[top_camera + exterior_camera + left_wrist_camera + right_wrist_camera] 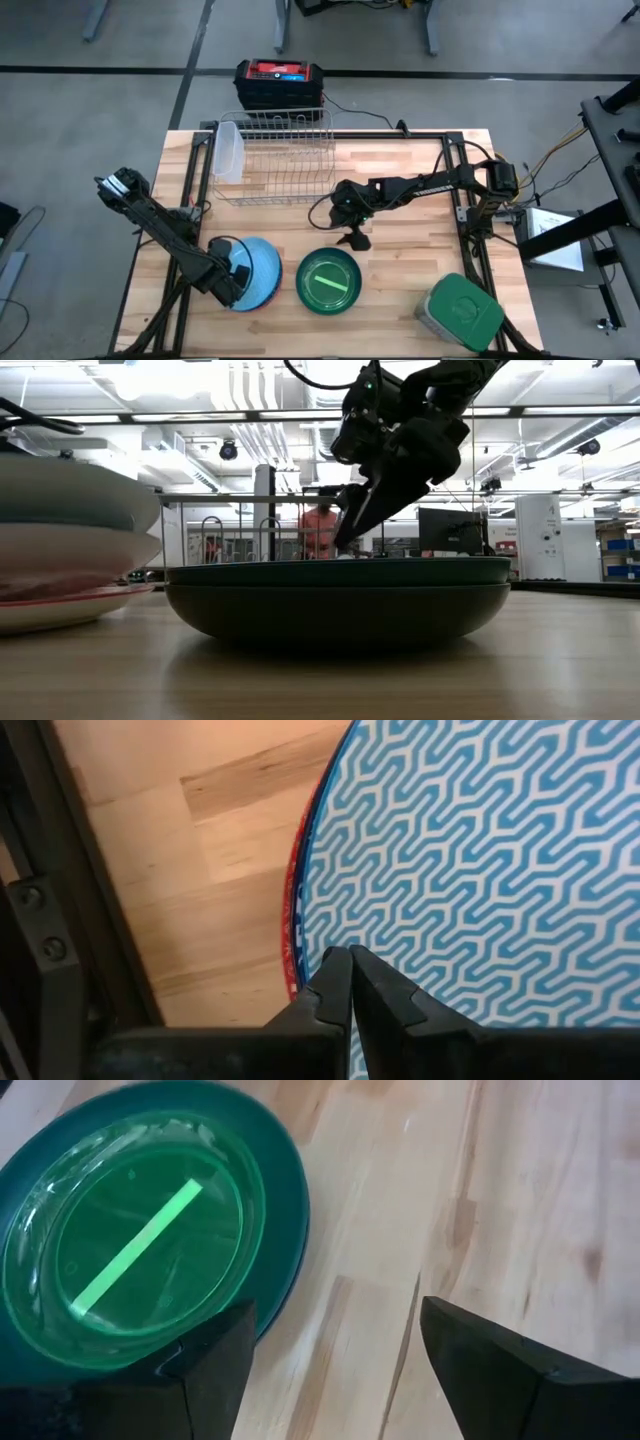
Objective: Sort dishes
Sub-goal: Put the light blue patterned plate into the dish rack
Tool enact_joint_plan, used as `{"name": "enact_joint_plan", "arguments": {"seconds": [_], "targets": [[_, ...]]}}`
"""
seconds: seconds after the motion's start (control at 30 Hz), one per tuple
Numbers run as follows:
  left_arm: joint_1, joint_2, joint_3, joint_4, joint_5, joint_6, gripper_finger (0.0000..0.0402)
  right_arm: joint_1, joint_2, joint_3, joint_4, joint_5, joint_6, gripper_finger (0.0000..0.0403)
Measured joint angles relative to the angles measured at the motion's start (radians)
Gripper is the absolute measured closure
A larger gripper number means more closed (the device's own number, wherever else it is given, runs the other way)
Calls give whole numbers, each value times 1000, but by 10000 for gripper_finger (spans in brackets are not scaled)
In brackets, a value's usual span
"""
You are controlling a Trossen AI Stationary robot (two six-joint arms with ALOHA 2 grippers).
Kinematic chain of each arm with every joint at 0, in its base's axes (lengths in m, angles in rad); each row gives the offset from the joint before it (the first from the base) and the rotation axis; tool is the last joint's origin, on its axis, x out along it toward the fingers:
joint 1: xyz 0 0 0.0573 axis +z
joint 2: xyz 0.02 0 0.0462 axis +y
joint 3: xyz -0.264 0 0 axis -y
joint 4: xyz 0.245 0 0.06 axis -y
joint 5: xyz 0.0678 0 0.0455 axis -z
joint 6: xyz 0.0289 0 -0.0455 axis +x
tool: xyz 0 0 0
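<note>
Left gripper [238, 281] clenched at the light blue plate [262, 270] — right gripper [355, 238] released above the green dish [329, 281].

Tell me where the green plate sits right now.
In the high view the green plate sits near the table's front edge, between the blue patterned plate on its left and the green-lidded container on its right.

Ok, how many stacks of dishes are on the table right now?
2. The blue-topped stack sits near the front left, under the left gripper. The green stack sits front centre, near the right gripper. Lower dishes in each are partly hidden.
</note>
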Motion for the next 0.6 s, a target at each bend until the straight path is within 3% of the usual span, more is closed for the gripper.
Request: {"name": "enact_joint_plan", "arguments": {"seconds": [0.33,0.5,0.6], "targets": [[1,3,-1,12,-43,7,401,107,0,14,305,15,-130,151],[1,11,0,12,-56,8,401,184,0,54,394,148,-261,152],[1,11,0,12,-58,8,401,203,0,76,400,166,-297,149]]}}
